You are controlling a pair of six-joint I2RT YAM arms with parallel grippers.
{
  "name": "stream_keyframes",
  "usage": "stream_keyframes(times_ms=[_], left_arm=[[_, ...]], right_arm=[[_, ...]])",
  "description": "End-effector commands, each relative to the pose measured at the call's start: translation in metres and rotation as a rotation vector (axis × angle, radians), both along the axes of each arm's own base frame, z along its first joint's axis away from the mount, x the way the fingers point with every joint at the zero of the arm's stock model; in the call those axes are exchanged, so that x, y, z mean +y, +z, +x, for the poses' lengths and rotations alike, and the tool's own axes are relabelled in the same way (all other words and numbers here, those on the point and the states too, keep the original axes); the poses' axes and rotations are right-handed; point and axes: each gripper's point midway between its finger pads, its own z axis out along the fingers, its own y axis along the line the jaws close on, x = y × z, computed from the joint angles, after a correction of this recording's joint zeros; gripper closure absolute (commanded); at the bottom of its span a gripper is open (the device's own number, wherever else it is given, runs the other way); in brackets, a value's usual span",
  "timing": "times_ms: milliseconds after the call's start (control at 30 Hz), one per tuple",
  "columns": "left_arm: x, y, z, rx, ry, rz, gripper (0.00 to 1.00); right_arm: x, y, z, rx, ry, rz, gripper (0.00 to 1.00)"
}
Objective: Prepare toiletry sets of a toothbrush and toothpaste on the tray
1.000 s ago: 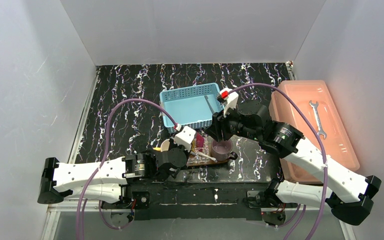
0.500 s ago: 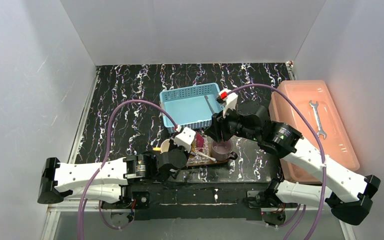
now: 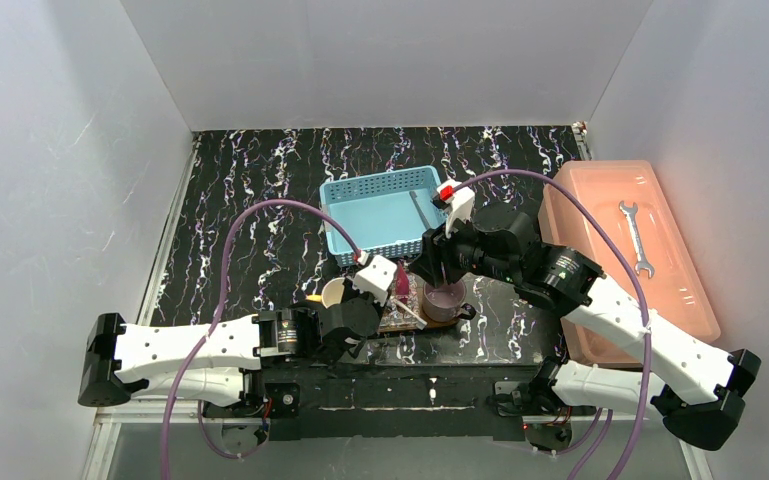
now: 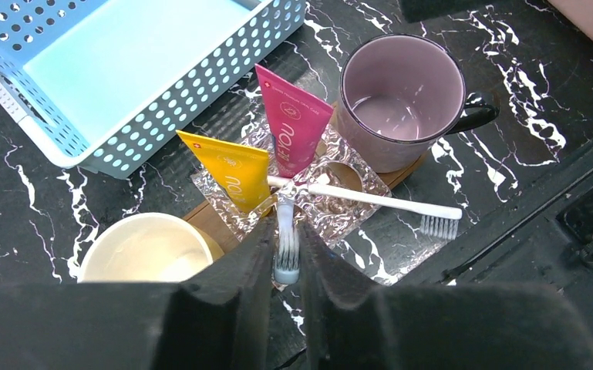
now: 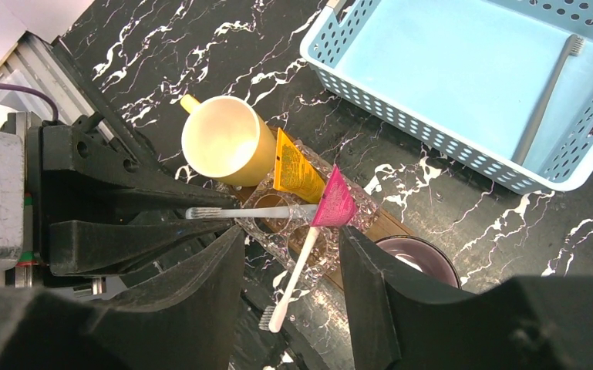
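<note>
- The left gripper [image 4: 285, 239] has its jaws narrow. They hold between them the bristle head of a thin, pale whitish toothbrush [image 4: 283, 208].
- This toothbrush is held at a steep slant. Its handle end reaches the clear crinkled holder [image 4: 331, 220], just at the foot of the two tubes.
- There it meets the second whitish toothbrush [image 4: 370, 200], which lies across the holder. The bristle head of this one sticks out past the tray edge, over the black marbled table [image 3: 250, 200].
- The small yellow-orange toothpaste tube [image 4: 231, 173] and the magenta-pink toothpaste tube [image 4: 291, 123] stand side by side in the holder, both a little tilted.
- The holder sits in the middle of the flat dark-brown wooden tray [image 4: 204, 220].
- A cream-yellow cup [image 4: 146, 221] is at one end of the tray, beside the yellow-orange tube. A purple mug [image 4: 385, 154] with a dark handle is at the other end, beside the pink tube.
- The right gripper [image 5: 291, 235] hangs above the tray with its jaws wide apart, and nothing is between them.
- Behind the tray is a light-blue perforated plastic basket [image 4: 200, 85]; a grey toothbrush [image 5: 551, 92] lies inside.
- Far to the right is a salmon-pink box [image 3: 600, 215] with a metal wrench [image 3: 637, 235] on it.
</note>
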Motion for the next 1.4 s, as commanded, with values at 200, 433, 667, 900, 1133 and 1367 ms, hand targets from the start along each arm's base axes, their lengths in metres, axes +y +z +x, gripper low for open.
stream_keyframes(times_ms=[200,433,667,900,1133,1367], left_arm=[[0.0,0.013,-0.002,-0.006,-0.013,-0.023,0.62],[0.0,0.026,-0.003,-0.013,-0.031,-0.03,0.51],[0.0,0.053,-0.006,-0.027,-0.07,-0.025,0.36],[0.008,0.08,-0.006,-0.051,-0.083,-0.012,0.15],[0.02,0.104,0.001,-0.087,-0.051,0.057,0.02],[0.035,0.115,0.019,-0.058,-0.009,0.073,0.02]], right_arm=[[0.002,0.014,0.005,-0.032,-0.019,0.045,0.43],[0.001,0.019,0.006,-0.039,-0.024,0.051,0.42],[-0.001,0.024,0.009,-0.057,-0.039,0.046,0.4],[-0.002,0.023,0.019,-0.082,-0.069,0.007,0.34],[-0.007,0.026,0.04,-0.147,-0.137,-0.062,0.26],[-0.013,0.029,0.07,-0.206,-0.22,-0.134,0.22]])
